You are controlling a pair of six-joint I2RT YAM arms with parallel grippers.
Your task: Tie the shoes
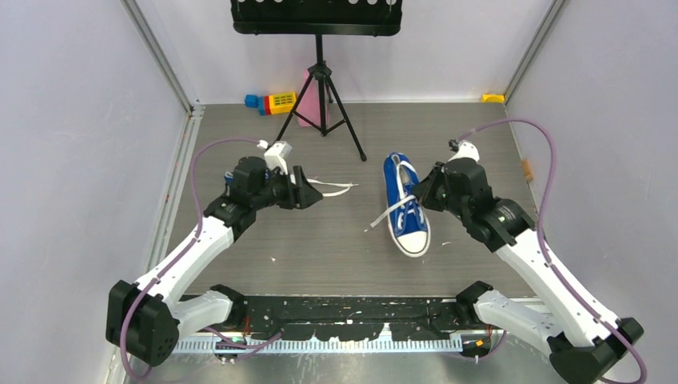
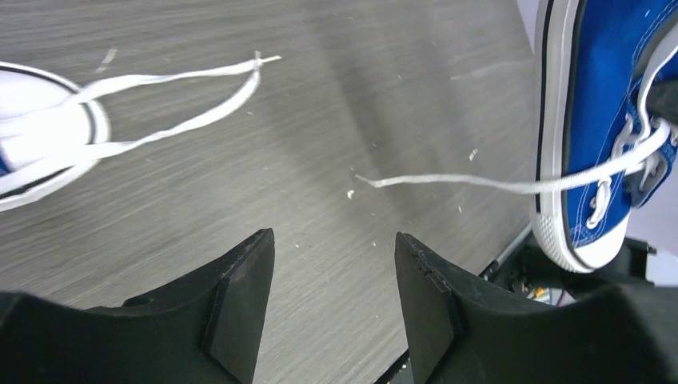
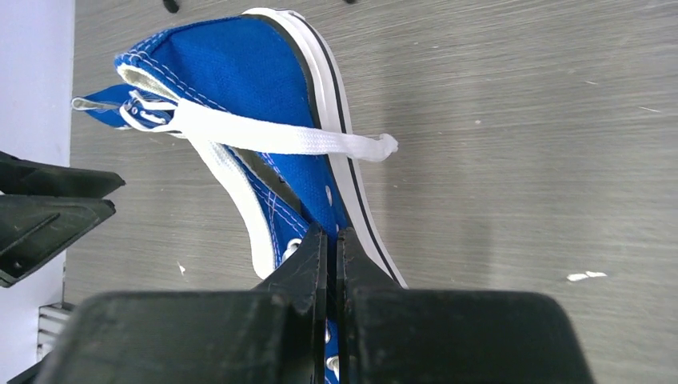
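From above, left gripper (image 1: 314, 194) hides one shoe (image 2: 38, 132) except its laces (image 1: 336, 190)

The second shoe (image 2: 38, 132) is cut by the left edge of the left wrist view, so only its white toe shows. From above it is hidden under the left gripper (image 1: 313, 194), with just its laces (image 1: 336, 190) trailing out over the desk (image 1: 320, 240). The blue shoe (image 3: 240, 72) loses part of its side behind the right gripper (image 3: 332, 240), whose jaws stand pressed together; what they pinch, if anything, cannot be told.

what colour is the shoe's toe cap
White toe cap on the blue shoe, clearest in the top external view.
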